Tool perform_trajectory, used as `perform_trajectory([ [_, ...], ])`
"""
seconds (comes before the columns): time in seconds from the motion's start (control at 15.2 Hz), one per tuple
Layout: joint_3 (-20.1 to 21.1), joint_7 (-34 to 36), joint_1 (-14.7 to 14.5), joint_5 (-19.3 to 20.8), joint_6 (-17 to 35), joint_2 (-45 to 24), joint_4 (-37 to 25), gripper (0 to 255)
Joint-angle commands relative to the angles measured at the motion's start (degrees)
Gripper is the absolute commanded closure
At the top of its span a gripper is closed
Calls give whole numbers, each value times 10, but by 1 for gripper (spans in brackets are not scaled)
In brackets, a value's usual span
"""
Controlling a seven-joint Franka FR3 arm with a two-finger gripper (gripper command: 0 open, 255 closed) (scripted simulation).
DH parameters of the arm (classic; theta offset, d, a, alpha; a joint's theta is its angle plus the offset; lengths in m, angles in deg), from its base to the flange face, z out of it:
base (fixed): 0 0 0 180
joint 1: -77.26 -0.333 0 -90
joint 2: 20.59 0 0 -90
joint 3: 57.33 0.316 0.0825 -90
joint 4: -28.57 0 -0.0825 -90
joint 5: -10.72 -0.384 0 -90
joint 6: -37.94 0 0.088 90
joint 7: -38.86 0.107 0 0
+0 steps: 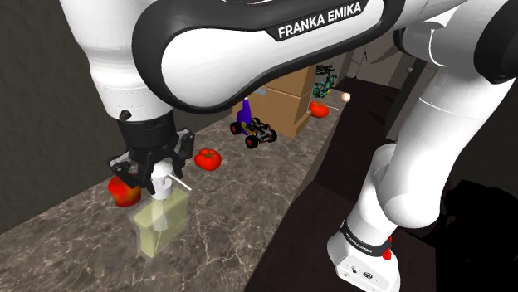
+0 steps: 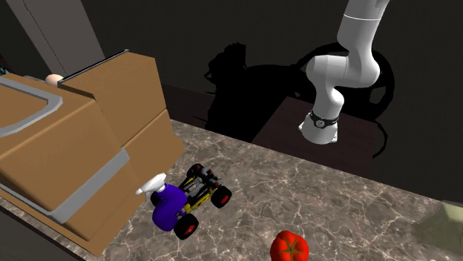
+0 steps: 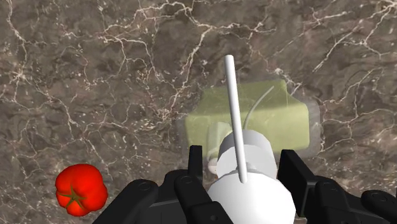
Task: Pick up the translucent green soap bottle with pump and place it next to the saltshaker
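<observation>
step: grasping | gripper [image 3: 242,167] hanging open, fingers [image 3: 291,167] bracketing pump neck [image 3: 256,149], not gripping | green soap bottle [image 1: 159,226] standing on marble counter [image 1: 266,191], tomato [image 1: 124,192] at its 10 o'clock | should be closing centred under pump head, lifting vertically

arm [image 1: 249,50]: bent over, reaching down | pincer [image 1: 153,174]: pointing straight down | fingers [image 3: 196,162]: apart

White Franka arm [image 1: 249,58], dark joints, "FRANKA EMIKA" lettering [image 1: 320,22], black jaws
</observation>
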State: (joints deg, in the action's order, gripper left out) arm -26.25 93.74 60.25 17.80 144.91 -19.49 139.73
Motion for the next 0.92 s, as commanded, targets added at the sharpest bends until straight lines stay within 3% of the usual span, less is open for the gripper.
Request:
perform_trajectory([
  [0.0,0,4,0,2,16,-3,13,255],
  [0.59,2,21,-2,18,81,-25,61,255],
  [0.86,2,22,-2,19,83,-26,62,255],
])
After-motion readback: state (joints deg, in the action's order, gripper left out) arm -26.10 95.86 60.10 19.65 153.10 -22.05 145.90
